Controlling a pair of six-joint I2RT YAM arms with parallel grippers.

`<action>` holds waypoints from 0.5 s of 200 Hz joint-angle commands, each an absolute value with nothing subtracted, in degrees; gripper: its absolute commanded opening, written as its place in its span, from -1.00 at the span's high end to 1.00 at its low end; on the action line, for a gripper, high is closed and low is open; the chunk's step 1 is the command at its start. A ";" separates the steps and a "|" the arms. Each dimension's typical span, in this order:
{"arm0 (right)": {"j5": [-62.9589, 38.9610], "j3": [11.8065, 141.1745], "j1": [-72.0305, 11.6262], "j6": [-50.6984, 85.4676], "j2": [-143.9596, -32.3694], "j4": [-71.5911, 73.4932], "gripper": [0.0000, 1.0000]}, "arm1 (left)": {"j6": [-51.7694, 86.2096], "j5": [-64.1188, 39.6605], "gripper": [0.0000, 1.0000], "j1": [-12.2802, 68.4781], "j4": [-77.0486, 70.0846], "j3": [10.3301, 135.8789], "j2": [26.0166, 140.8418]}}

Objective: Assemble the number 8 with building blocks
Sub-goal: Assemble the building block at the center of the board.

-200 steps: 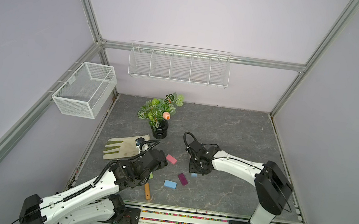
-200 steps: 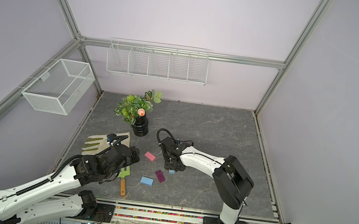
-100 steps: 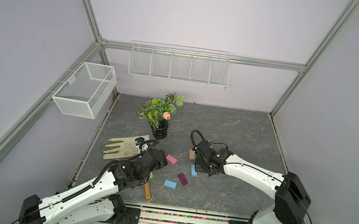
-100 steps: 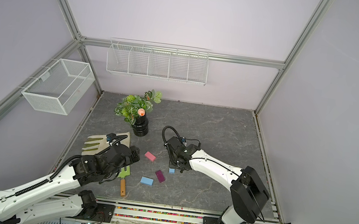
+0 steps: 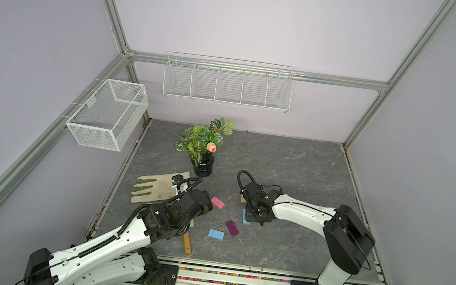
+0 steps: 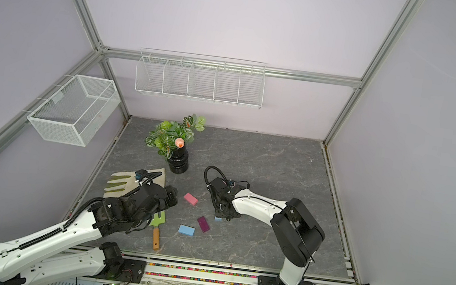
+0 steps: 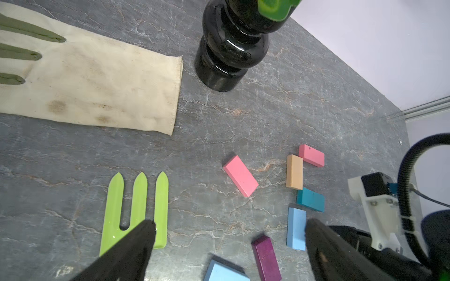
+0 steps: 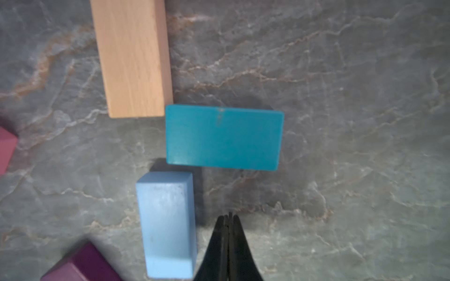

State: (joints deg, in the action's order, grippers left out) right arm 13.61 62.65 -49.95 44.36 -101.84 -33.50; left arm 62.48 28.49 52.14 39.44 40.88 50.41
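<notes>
The right gripper (image 8: 229, 217) has its fingers pressed flat together with nothing between them. The tips stand just beside a light blue brick (image 8: 166, 223) and near the teal brick (image 8: 224, 137), touching neither. The tan brick (image 8: 132, 58) meets a corner of the teal one.

The left gripper (image 7: 230, 222) has its fingers spread wide and holds nothing. It hangs above the table (image 7: 243, 116), with one finger over the green garden fork (image 7: 136, 206) (its prongs point toward the glove (image 7: 97, 80)).

In the left wrist view a pink brick (image 7: 240, 175) lies alone. A second pink brick (image 7: 311, 155) touches the far end of the tan one. The dark purple brick (image 7: 266, 258) and a second light blue brick (image 7: 225, 271) lie nearest the camera.

In both top views the bricks sit in the lower middle of the frame, with the right arm covering part of the group.

A black vase (image 5: 203, 165) holds a leafy plant (image 5: 201, 141) with a pink bud. A wire basket (image 5: 108, 114) hangs at the left, and a divided wire rack (image 5: 227, 82) hangs on the back wall.
</notes>
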 commanded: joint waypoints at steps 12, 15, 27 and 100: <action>11.85 64.33 -49.48 43.45 -103.57 -32.14 0.86 | 61.19 29.59 -1.00 52.21 39.20 40.25 49.77; 11.67 64.40 -49.48 43.42 -103.68 -32.09 0.86 | 60.79 29.58 -0.99 52.20 39.20 40.25 49.76; 11.13 64.64 -49.51 43.49 -104.18 -31.92 0.86 | 60.72 29.54 -0.99 52.18 39.20 40.23 49.79; 9.28 65.21 -49.57 43.66 -104.94 -31.36 0.86 | 60.81 29.62 -1.00 52.26 39.20 40.17 49.66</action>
State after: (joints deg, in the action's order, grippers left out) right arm 10.20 64.05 -49.87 43.88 -104.16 -31.55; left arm 60.97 28.49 52.14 39.33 40.88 50.15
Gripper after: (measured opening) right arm 0.070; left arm 0.997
